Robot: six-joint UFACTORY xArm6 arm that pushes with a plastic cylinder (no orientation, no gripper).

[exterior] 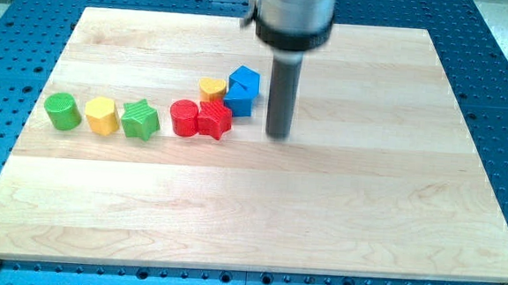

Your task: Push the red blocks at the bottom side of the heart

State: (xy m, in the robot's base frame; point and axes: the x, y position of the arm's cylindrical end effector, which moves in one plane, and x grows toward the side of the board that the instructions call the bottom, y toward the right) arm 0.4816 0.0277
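Camera view: my tip (278,134) on wooden counter (338,210), just right of cluster; end effector is plain dark rod, holds nothing. Red cylinder (183,118) and red star (214,120) touching, near centre. Yellow heart (212,90) just above red star, against two blue blocks (242,90), shapes unclear. View's left, in row: green cylinder (62,111), yellow hexagon (103,116), green star (140,120). Blue perforated base (505,78) around counter.

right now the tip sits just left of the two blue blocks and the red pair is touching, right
Not quite. In the camera view my tip sits just to the right of the two blue blocks, not left. The red cylinder and red star are touching, as you said.
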